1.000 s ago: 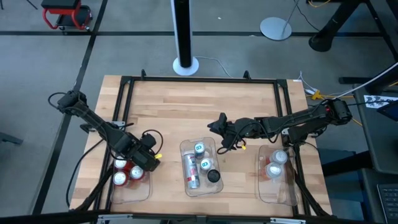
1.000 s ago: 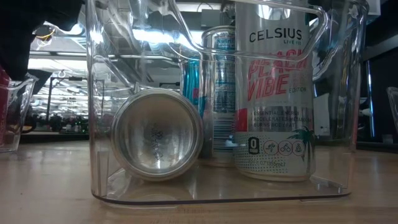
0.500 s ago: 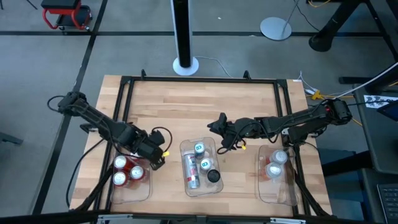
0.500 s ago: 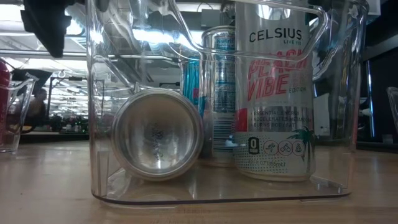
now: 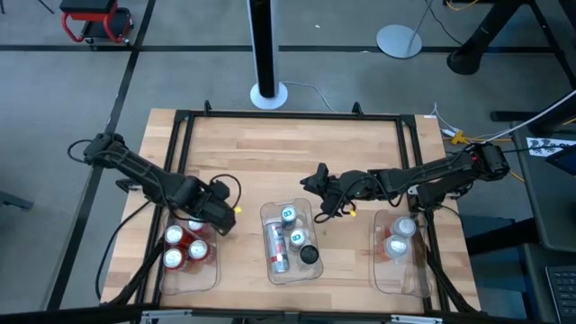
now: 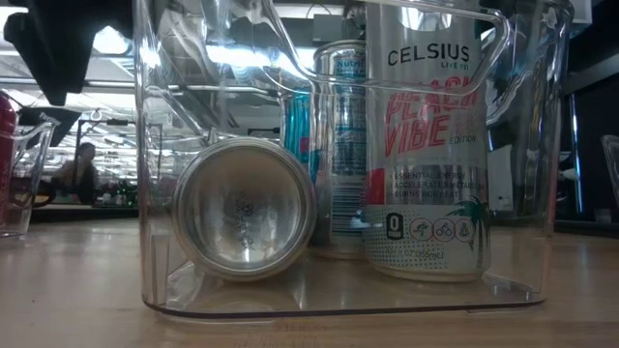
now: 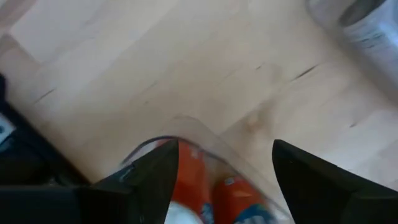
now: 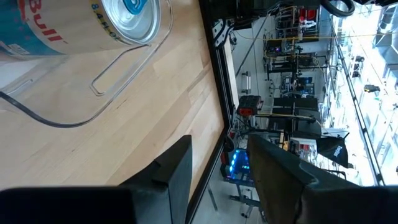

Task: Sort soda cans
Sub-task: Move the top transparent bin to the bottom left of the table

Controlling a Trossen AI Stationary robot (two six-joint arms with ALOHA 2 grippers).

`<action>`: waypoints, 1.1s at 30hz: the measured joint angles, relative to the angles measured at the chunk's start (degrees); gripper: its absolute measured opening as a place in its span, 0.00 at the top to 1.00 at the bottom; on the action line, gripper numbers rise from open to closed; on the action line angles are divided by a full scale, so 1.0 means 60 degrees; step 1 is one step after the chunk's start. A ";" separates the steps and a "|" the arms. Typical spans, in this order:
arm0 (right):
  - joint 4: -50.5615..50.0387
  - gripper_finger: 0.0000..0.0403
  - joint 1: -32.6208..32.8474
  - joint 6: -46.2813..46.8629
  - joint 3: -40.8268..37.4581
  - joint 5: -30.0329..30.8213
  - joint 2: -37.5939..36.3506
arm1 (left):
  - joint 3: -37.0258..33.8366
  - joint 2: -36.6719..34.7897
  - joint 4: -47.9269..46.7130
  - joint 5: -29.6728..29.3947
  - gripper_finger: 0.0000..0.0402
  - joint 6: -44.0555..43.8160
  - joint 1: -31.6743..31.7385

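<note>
The left hand (image 5: pixel 219 219), now released and empty, lifts away from the left bin (image 5: pixel 209 273) of red cans (image 5: pixel 184 247), marking one placement complete; the right hand (image 5: pixel 317 180) waits, partly open and empty.

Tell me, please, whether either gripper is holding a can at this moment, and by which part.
Neither holds anything. The left gripper is open above the red cans in the left bin; the right gripper hangs empty beside the middle bin.

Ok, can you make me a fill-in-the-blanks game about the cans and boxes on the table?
1. The left bin holds cans coloured ____.
2. In the middle bin, the can showing its round bottom is lying on its ____.
3. The left gripper has its fingers ____ and holds nothing.
4. The right bin holds ____ cans.

Missing words: red; side; open; two
</note>
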 joint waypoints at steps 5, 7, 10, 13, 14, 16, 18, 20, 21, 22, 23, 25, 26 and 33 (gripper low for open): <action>0.0000 0.62 -0.0002 0.0000 -0.0002 -0.0004 0.0000 | 0.0000 0.0178 0.0400 0.0146 0.39 -0.0043 0.0014; 0.0004 0.62 0.0001 0.0000 -0.0002 -0.0003 0.0000 | 0.0000 0.0325 0.0489 0.0197 0.39 -0.0061 0.0010; -0.0002 0.62 -0.0002 0.0000 -0.0001 -0.0002 0.0000 | 0.0000 0.0559 0.0448 0.0403 0.39 -0.0055 0.0053; 0.0000 0.62 -0.0002 0.0000 -0.0002 -0.0004 0.0000 | 0.0000 0.0714 0.0434 0.0601 0.39 -0.0066 0.0057; -0.0004 0.62 0.0002 0.0000 0.0000 -0.0004 0.0000 | -0.0003 0.0758 0.0436 0.0715 0.39 -0.0062 0.0054; -0.0004 0.62 0.0002 0.0000 0.0001 0.0000 -0.0003 | -0.0004 0.0782 0.0412 0.0833 0.39 -0.0078 0.0034; -0.0004 0.62 0.0002 0.0000 -0.0002 0.0000 0.0000 | -0.0004 0.0775 0.0385 0.0841 0.39 -0.0116 0.0032; -0.0007 0.62 -0.0001 0.0000 -0.0001 -0.0004 0.0000 | -0.0004 0.0777 0.0316 0.0838 0.39 -0.0157 0.0035; -0.0007 0.62 0.0000 0.0000 0.0000 -0.0004 0.0000 | -0.0004 0.0776 0.0239 0.0831 0.39 -0.0175 0.0035; -0.0004 0.62 -0.0002 0.0000 -0.0001 -0.0003 -0.0001 | -0.0033 0.0777 0.0178 0.0786 0.39 -0.0175 0.0035; -0.0007 0.62 0.0002 0.0000 0.0000 -0.0004 -0.0002 | -0.0129 0.0778 0.0257 0.0744 0.39 -0.0178 0.0043; -0.0005 0.62 -0.0001 0.0000 -0.0002 -0.0001 0.0000 | -0.0411 0.0800 0.0334 0.0759 0.39 -0.0171 0.0096; -0.0012 0.62 -0.0002 0.0000 -0.0001 -0.0003 0.0000 | -0.0560 0.0807 0.0380 0.0825 0.39 -0.0140 0.0103; -0.0024 0.62 0.0002 0.0000 -0.0002 -0.0004 -0.0003 | -0.0867 0.0815 0.0998 0.0831 0.39 0.0134 0.0107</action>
